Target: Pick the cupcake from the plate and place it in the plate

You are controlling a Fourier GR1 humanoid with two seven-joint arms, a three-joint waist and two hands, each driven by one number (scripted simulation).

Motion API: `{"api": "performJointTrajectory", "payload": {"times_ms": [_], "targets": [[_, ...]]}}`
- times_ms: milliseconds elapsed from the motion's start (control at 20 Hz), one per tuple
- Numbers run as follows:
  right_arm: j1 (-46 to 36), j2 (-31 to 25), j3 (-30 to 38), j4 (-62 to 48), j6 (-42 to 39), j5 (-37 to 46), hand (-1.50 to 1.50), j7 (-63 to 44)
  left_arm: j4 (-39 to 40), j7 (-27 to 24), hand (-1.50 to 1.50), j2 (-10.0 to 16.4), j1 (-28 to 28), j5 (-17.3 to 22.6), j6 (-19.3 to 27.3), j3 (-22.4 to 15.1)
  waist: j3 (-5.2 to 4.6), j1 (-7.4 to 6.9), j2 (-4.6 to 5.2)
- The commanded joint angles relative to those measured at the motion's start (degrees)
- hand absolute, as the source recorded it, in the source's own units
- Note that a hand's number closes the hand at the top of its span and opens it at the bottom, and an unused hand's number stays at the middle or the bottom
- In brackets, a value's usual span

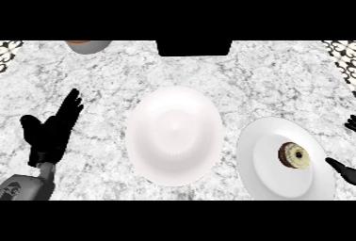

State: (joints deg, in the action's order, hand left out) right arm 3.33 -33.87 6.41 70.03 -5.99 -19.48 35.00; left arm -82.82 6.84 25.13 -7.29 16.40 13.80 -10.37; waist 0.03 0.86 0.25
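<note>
- The cupcake (294,155) sits on the right plate (268,176), close to that plate's right side
- The middle plate (173,108) is white and bare, just beside the right plate with a thin gap between them
- The left robot hand (49,132) rests open at the left of the counter (104,75), fingers straight and up, holding nothing
- The right robot hand (341,167) peeks in at the right edge, spread open, holding nothing, near the right plate's rim and not touching the cupcake
- A grey bowl (89,45) and a black box (194,47) sit at the far edge
</note>
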Motion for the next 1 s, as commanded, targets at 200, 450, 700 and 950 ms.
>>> {"api": "performJointTrajectory", "payload": {"times_ms": [200,450,700,950], "targets": [[3.07,-3.54,-3.85,-3.12,0.15,13.32,-1.5,6.98,2.66,1.51,0.0,-0.8,-2.68,-0.07,-2.79,1.9,-0.05,-0.58,-0.27],[3.78,-4.22,-3.98,-0.69,1.38,18.01,-1.5,3.52,4.78,-1.77,0.0,-1.0,-2.07,-1.19,-5.47,4.34,-0.06,-0.76,-0.29],[1.04,-7.43,-4.86,2.39,-2.16,20.25,-1.5,-7.34,2.13,1.78,0.0,-3.92,-2.32,-3.46,-2.84,2.82,-0.04,-0.93,-0.29],[4.6,-8.97,-7.41,11.22,-3.44,24.26,-1.5,-15.12,0.38,3.76,0.0,-2.19,-2.74,-1.97,-5.52,5.31,-0.06,-0.76,-0.37]]}}
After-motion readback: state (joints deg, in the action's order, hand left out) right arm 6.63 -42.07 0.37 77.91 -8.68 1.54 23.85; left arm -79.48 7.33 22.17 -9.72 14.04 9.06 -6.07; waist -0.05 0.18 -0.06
